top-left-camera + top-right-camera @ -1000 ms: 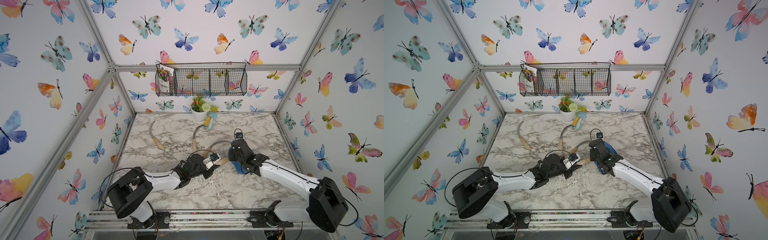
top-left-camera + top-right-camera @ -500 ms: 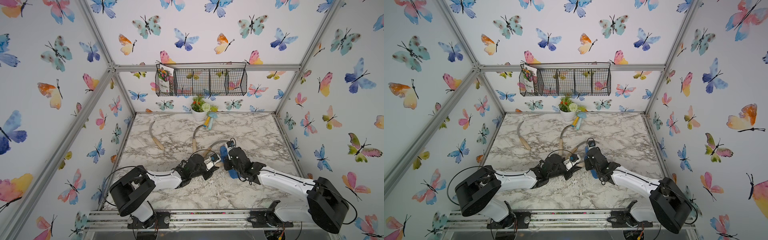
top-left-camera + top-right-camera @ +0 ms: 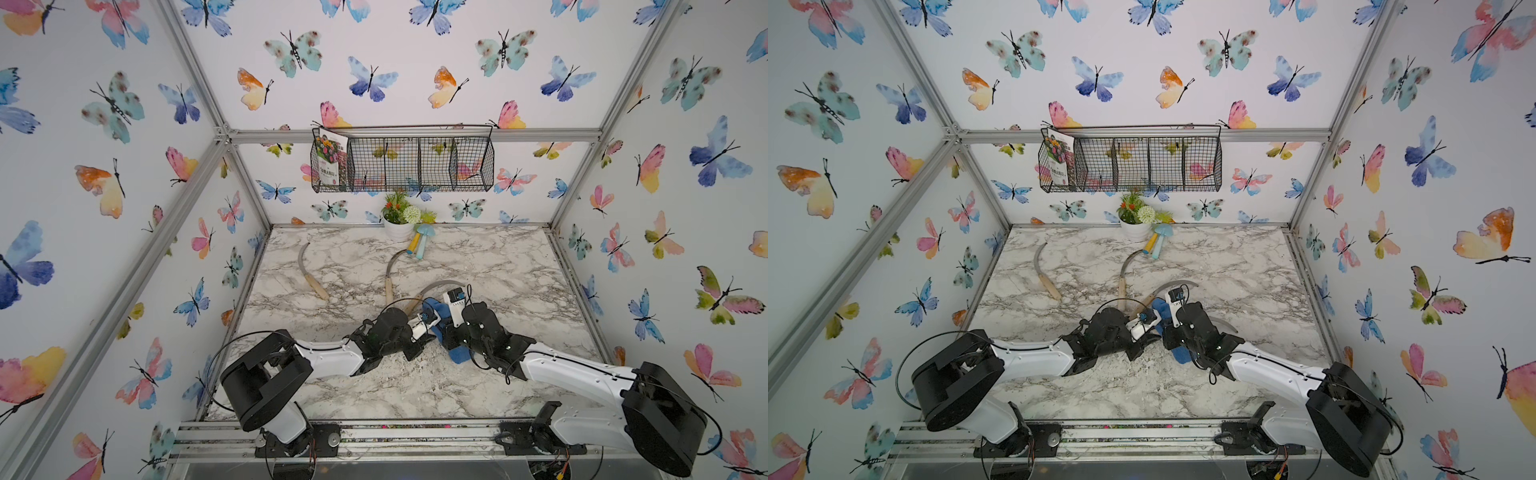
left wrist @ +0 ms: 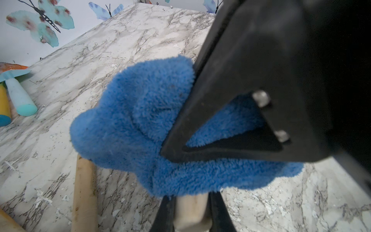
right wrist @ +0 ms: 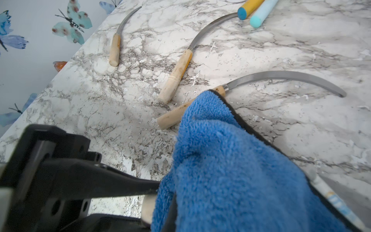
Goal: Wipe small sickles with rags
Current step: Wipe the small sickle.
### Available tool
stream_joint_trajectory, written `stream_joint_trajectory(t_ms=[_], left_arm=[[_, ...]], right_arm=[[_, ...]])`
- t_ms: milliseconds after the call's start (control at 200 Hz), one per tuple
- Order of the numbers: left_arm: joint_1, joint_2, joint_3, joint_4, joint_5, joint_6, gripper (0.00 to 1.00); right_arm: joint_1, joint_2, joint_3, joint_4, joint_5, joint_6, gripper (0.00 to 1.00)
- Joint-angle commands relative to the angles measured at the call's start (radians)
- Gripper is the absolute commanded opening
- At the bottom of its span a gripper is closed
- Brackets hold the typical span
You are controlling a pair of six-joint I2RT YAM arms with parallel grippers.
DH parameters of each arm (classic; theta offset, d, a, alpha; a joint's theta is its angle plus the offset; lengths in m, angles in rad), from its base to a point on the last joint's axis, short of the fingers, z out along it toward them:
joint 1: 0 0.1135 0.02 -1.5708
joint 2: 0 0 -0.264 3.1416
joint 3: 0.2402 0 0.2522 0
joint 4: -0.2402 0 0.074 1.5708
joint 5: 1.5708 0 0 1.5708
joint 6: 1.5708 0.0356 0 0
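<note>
My left gripper [image 4: 191, 211] is shut on the pale wooden handle [image 4: 190, 213] of one small sickle at the table's middle. The blue rag [image 4: 140, 124] is bunched over that sickle right beyond the left fingers, and my right gripper [image 3: 446, 332] is shut on the rag [image 5: 230, 170]. Most of the held sickle is hidden under the cloth; a bit of grey blade [image 3: 1225, 324] shows beside the right arm. Three more sickles lie flat behind: one far left [image 3: 309, 274], one in the middle [image 3: 388, 270], one closest [image 5: 281, 75], its handle partly under the rag's corner.
Yellow and light-blue mushroom toys [image 3: 419, 243] and a white flower pot [image 3: 398, 226] stand at the back wall. A black wire basket [image 3: 403, 164] hangs above them. Metal frame posts edge the marble table [image 3: 519, 266].
The right gripper has slid the rag leftward and nearer along the held sickle, up against the left gripper. The left arm has barely moved.
</note>
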Motion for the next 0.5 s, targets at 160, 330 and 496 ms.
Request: stream_joint_trajectory(t_ms=[160,330,496], left_arm=[[0.003,-0.023,0.018,0.073,0.016,-0.002,0.00],[0.004,-0.030,0.015,0.074,0.021,-0.002,0.00],[0.005,-0.026,0.018,0.073,0.019,-0.002,0.00]], right_arm=[[-0.133,0.032,-0.041,-0.110,0.100,0.077,0.02],[-0.144,0.044,0.004,-0.158,0.095,0.074,0.02],[-0.081,0.018,0.013,-0.089,-0.022,0.062,0.02]])
